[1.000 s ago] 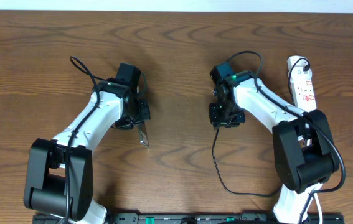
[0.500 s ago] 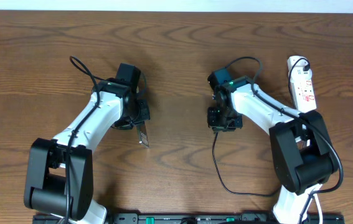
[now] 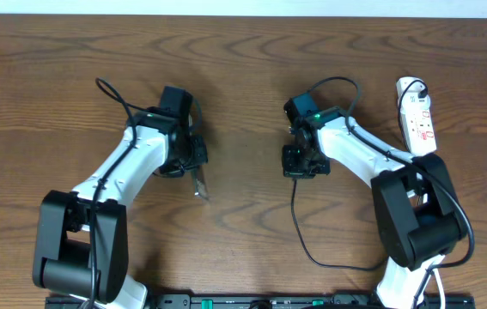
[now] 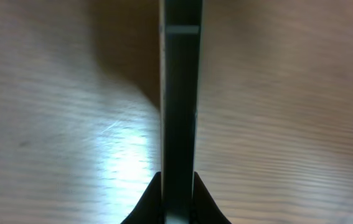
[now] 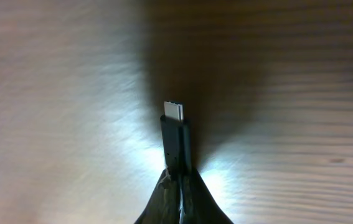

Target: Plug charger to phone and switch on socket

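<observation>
While neither item is yet joined to the other, the entry reads as follows. Left pincer (image 4: 178, 199): closed on the phone (image 4: 180, 93), held edge-on with its thin side toward the wrist camera, over the worktop (image 3: 243, 60) left of centre. Right pincer (image 5: 179, 196): closed on the charger (image 5: 177, 140) just behind its small plug, metal tip protruding forward, cable trailing in a loose loop toward the near edge of the worktop. Phone and plug: well apart, bare wood between them. Socket (image 3: 420, 116): white strip lying at the far right of the worktop, touched by neither pincer, switch position too small to tell. Step in hand, by judgement: bringing plug and phone together for insertion, both grasps apparently made, mating not begun. Next move calls for: closing the gap between the two pincers, squaring the plug tip to the port in the phone's end edge, then a straight push. Port not visible in any view, so alignment cannot be confirmed. Socket switch not yet attended to.
</observation>
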`<state>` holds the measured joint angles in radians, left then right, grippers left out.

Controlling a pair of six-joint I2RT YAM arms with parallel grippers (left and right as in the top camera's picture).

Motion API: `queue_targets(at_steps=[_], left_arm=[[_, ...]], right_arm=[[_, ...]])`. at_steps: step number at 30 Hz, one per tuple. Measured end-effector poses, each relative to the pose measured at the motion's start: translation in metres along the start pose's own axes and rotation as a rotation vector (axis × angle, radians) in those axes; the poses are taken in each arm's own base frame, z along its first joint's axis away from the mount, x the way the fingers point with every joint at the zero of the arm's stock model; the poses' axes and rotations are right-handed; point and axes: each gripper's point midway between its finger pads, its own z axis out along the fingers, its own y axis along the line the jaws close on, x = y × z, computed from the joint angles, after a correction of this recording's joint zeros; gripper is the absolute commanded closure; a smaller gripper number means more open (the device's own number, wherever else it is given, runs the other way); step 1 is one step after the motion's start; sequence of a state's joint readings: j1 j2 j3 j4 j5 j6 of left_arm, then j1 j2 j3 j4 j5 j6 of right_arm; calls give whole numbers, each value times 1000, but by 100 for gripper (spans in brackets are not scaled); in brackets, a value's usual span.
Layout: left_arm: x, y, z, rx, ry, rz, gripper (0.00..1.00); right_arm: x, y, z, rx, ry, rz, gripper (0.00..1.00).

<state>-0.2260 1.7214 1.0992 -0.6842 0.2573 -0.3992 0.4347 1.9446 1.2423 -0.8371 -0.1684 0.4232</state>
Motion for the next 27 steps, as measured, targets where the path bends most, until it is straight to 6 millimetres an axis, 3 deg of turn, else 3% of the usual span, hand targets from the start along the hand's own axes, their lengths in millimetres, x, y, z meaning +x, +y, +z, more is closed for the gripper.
queue_targets(at_steps=[2, 5, 7, 8, 10, 16, 19, 27], left_arm=[[-7, -10, -6, 94, -11, -18, 93], [-30, -27, -41, 304, -92, -39, 93], [-45, -36, -75, 437, -171, -35, 93], [-53, -43, -105, 534, -235, -25, 93], [-59, -52, -141, 649, -299, -11, 93], [-70, -96, -212, 952, -410, 120, 93], [-66, -106, -227, 1035, -389, 148, 93], [-51, -114, -235, 1115, -282, 139, 93]], right_arm=[[4, 14, -12, -98, 4, -79, 99], [6, 45, -64, -346, -67, -252, 99], [11, 62, -99, -488, -128, -353, 99], [16, 73, -122, -579, -170, -428, 99], [30, 92, -151, -726, -213, -557, 99], [61, 129, -193, -1043, -243, -773, 99], [69, 139, -207, -1142, -268, -844, 99], [67, 151, -230, -1253, -342, -931, 99]])
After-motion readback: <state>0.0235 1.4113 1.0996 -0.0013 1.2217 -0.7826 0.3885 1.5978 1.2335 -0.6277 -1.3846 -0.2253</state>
